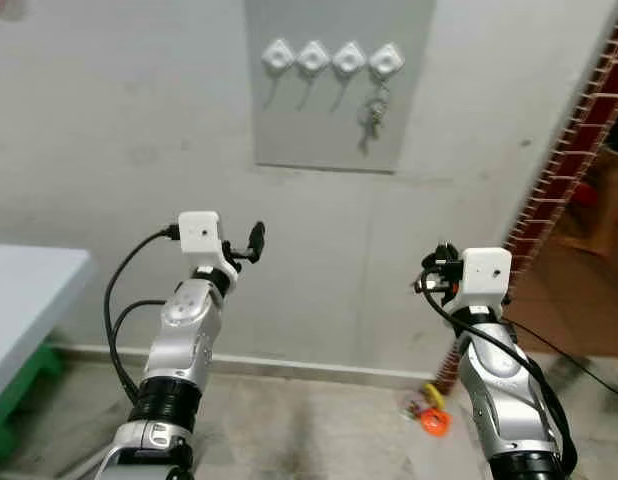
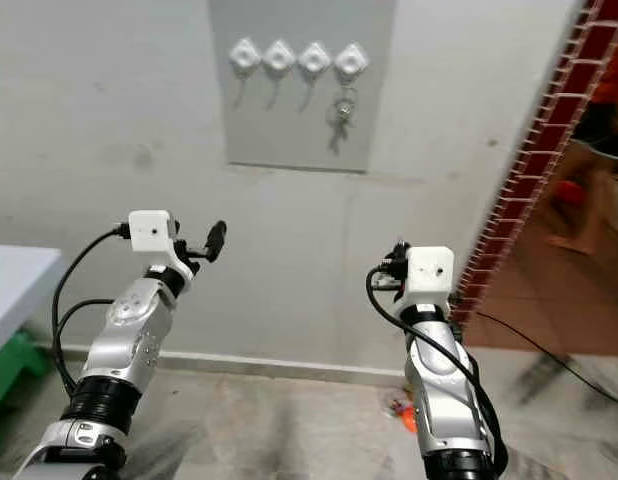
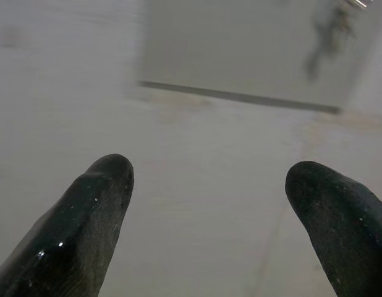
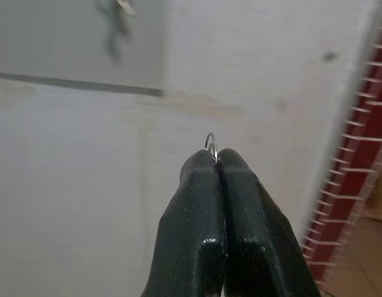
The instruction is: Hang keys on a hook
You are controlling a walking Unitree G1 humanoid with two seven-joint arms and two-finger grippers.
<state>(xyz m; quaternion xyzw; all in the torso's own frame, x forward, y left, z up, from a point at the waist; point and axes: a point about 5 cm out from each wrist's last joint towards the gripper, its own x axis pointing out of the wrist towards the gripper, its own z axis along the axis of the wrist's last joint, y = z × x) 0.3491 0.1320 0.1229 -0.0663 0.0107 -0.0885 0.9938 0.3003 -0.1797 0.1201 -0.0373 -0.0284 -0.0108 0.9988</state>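
Observation:
A grey panel point(image 1: 329, 125) on the wall carries a row of white hooks point(image 1: 313, 57). A bunch of keys point(image 1: 374, 112) hangs from the rightmost hook point(image 1: 386, 61). My right gripper point(image 4: 217, 159) is raised in front of the wall, below and to the right of the panel. It is shut on a thin silver key ring point(image 4: 211, 143), which sticks out past the fingertips. What hangs from the ring is hidden. My left gripper point(image 3: 209, 179) is held up below the panel's left side, open with nothing between its fingers point(image 1: 255, 240).
A pale table point(image 1: 24, 285) with a green leg point(image 1: 24, 390) stands at the left. Right of the wall is a red brick lattice point(image 1: 569, 150) and an opening. Small orange and yellow items point(image 1: 431, 412) lie on the floor by the wall's foot.

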